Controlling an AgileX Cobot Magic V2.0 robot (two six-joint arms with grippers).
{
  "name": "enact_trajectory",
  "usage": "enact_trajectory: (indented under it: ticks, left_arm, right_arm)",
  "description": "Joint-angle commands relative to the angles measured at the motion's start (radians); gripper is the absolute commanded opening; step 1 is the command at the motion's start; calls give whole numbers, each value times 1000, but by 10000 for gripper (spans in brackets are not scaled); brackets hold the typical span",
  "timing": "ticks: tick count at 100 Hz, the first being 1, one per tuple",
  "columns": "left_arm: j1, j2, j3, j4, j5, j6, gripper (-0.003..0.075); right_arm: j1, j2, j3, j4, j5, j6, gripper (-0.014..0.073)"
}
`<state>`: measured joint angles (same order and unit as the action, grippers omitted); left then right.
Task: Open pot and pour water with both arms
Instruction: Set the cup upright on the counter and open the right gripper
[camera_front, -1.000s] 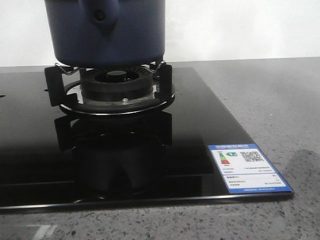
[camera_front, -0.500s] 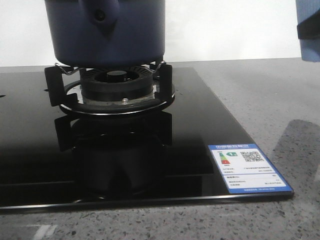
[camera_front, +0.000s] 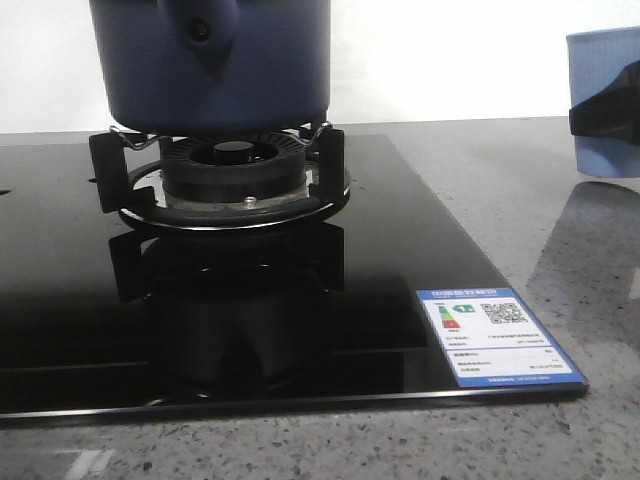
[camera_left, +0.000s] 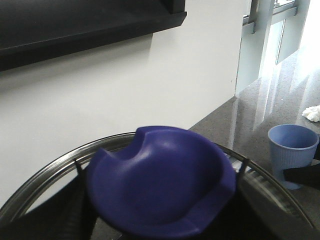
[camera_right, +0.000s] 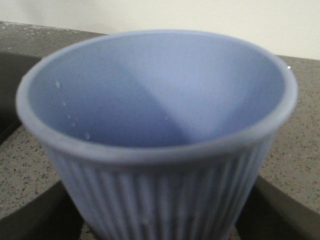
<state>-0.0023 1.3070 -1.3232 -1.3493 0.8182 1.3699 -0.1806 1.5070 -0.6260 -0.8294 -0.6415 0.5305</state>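
Front view showed the pot (camera_front: 210, 65) on the burner (camera_front: 232, 170); my right fingers (camera_front: 603, 112) gripped the cup (camera_front: 605, 100) above the bench (camera_front: 560, 190). Left fingers' state: couldn't tell. Next, I judged, setting the cup down on the bench.

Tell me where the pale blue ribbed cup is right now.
In the front view the pale blue ribbed cup is at the far right edge, above the grey countertop, gripped by the right gripper, well right of the pot.

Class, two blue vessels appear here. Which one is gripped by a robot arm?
The pale blue ribbed cup, held at the right in the right gripper. The large navy pot sits on the stove burner, ungripped at its sides.
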Motion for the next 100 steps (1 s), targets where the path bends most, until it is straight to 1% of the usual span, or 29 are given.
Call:
enact_trajectory:
  ticks: [1,37,44,57,64,73,88,100]
  left_arm:
    - [-9,-40,-39,-95,-20,2,349]
    - [-9,-40,-39,-95,-20,2,349]
    - [-9,-40,-39,-95,-20,2,349]
    - [-9,-40,-39,-95,-20,2,349]
    - [-9,-40,-39,-93,-20,2,349]
    - [-9,-40,-39,-91,-20,2,349]
    - [-9,-40,-39,-91,-18,2,349]
    - [-9,-40,-39,-91,-14,2,349]
  right_arm:
    - [-8,-14,-20,32,-81,-25,419]
    - [-8,-11,-20,32,-62,-25,427]
    - [-8,-11,-20,32,-60,-21,470]
    - [-8,-20,-20,35,-54,-10,604]
    - [-8,-34,-20,35,-39,18,635]
    - [-8,-68,-11,35,-11,55,632]
    - [-8,-156,32,35,79,59,632]
    - [-8,-243,92,35,87,73,632]
